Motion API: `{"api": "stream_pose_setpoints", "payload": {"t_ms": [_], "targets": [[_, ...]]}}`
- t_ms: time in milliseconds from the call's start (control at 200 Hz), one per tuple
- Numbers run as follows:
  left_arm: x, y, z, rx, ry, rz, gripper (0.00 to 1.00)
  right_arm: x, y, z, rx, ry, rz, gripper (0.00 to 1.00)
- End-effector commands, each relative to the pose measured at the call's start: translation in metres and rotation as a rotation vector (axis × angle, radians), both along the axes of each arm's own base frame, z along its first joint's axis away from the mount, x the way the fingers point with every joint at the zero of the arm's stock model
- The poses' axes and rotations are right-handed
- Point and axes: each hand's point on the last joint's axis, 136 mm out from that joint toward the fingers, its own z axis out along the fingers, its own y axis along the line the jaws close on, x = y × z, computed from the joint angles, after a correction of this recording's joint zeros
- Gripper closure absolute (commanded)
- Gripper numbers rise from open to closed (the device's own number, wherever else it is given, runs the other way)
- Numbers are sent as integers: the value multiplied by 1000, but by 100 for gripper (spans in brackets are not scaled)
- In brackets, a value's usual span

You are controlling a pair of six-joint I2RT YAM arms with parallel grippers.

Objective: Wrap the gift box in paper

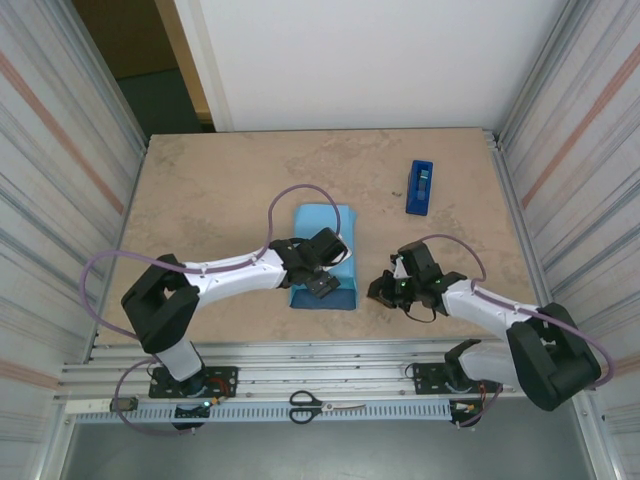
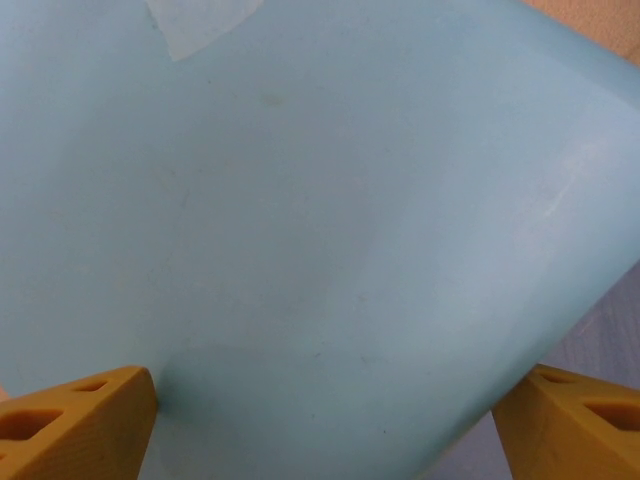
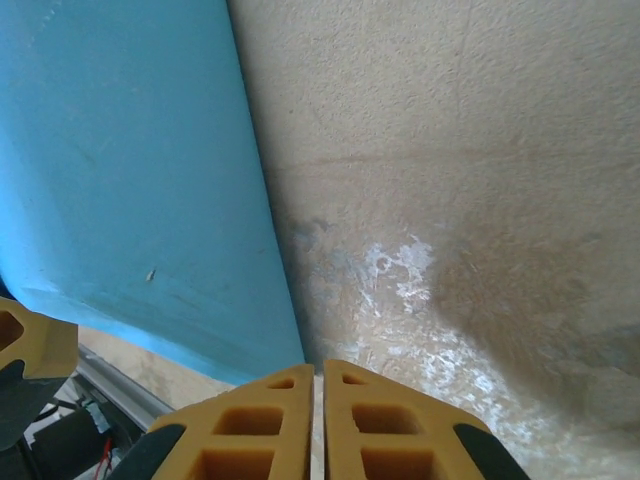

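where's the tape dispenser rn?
Top view: the tape dispenser sits at the far right of the table, beyond the right gripper and to the right of the paper, clear of both.

Paper (image 1: pixel 320 220) is sky blue; table (image 1: pixel 220 190) mottled beige; tape dispenser (image 1: pixel 420 188) royal blue; scissors (image 1: pixel 306 404) black-handled

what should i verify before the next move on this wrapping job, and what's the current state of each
1. Left gripper open over the paper: ok.
2. Right gripper shut and empty, over bare table beside the paper's edge: ok.
3. Gift box covered on every side: cannot tell.
4. Tape dispenser clear of both arms: ok.
5. Scissors out of the work area, on the front rail: ok.
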Motion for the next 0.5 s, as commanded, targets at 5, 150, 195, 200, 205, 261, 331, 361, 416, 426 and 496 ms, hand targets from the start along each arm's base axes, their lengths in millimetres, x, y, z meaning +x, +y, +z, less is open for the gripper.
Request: {"api": "stream_pose_setpoints", "payload": {"t_ms": [5,150,195,200,205,261,331,361,416,426,496], "targets": [[-4,-1,-10,4,14,25,14,4,11,4,56,4,10,90],[-6,-9,9,-65,32,42,11,7,8,-1,33,8,-7,90],[-7,-12,23,-99,31,41,9,8,7,-2,29,10,-12,90],[-7,-13,24,-104,31,40,8,8,7,-3,29,11,-11,90],[-7,-13,26,-108,31,40,8,8,7,-3,29,12,-11,90],[-8,-18,46,-159,27,34,7,8,7,-4,29,14,-10,90],[-11,-25,68,-255,60,13,6,8,6,-5,26,17,-16,90],[-13,-27,76,-305,94,6,6,8,5,-5,24,16,-19,90],[-11,-26,85,-389,156,29,11,8,4,-6,18,16,-27,90],[-10,-25,86,-401,165,37,13,8,4,-6,19,15,-27,91],[-5,-21,92,-513,267,67,34,8,5,-5,22,11,-27,92]]}}
